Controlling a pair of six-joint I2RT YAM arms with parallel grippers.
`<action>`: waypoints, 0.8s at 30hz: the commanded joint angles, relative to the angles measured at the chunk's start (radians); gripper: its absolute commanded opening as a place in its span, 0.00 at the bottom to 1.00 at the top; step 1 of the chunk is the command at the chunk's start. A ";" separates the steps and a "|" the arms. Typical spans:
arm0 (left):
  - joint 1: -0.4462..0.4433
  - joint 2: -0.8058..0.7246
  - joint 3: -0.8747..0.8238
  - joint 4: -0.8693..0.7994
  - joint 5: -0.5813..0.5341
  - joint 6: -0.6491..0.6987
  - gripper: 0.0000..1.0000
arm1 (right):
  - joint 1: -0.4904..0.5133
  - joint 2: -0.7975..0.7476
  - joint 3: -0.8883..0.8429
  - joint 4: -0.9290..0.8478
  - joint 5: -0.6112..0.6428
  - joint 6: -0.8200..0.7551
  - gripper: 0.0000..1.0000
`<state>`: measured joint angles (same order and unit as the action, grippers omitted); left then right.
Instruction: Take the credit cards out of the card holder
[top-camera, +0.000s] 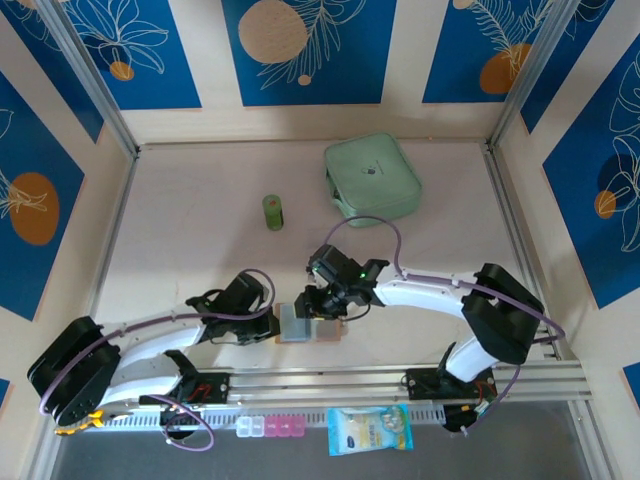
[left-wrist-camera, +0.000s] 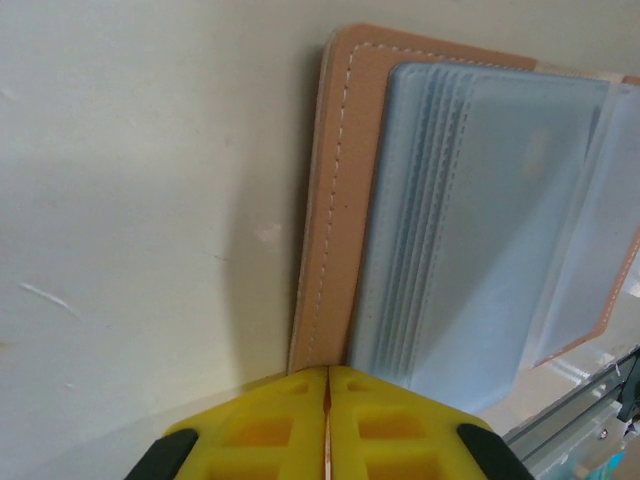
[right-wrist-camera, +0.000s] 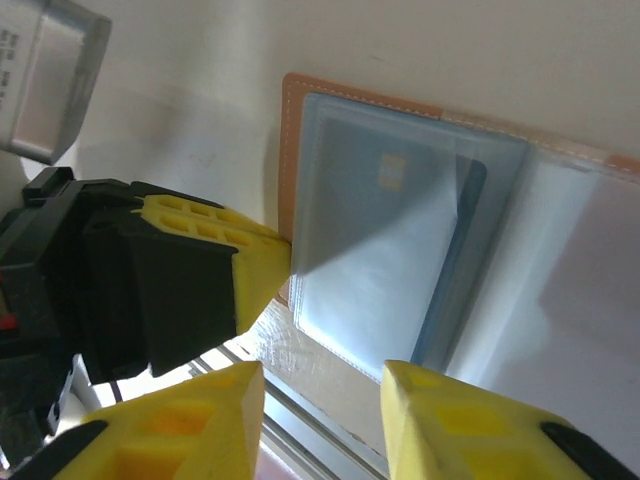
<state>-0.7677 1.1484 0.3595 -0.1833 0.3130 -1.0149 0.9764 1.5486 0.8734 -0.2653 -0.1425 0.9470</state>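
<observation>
The card holder (top-camera: 308, 325) lies open and flat on the table near the front rail, tan leather (left-wrist-camera: 335, 200) outside and clear grey sleeves (left-wrist-camera: 480, 220) inside. Credit cards sit in the sleeves: a pale one with a gold chip (right-wrist-camera: 395, 175) and a blue one showing as an edge (right-wrist-camera: 462, 250). My left gripper (left-wrist-camera: 328, 375) is shut, its yellow tips (right-wrist-camera: 255, 265) against the holder's left edge. My right gripper (right-wrist-camera: 322, 375) hangs open above the holder, with nothing between its fingers.
A mint-green zip case (top-camera: 372, 178) lies at the back right and a small green cylinder (top-camera: 274, 212) stands mid-table. The metal rail (top-camera: 400, 380) runs just in front of the holder. Walls enclose the table on three sides.
</observation>
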 joint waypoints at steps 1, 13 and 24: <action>0.004 0.007 -0.003 -0.010 0.011 0.004 0.08 | 0.013 0.037 0.024 0.041 -0.036 0.028 0.39; 0.004 -0.007 -0.011 -0.028 0.000 -0.001 0.08 | 0.027 0.132 0.053 0.066 -0.046 0.024 0.33; 0.004 -0.010 -0.018 -0.043 -0.009 -0.002 0.08 | 0.037 0.151 0.066 -0.034 0.025 0.004 0.32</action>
<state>-0.7677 1.1473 0.3595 -0.1844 0.3130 -1.0153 1.0031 1.6939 0.9108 -0.2405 -0.1448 0.9688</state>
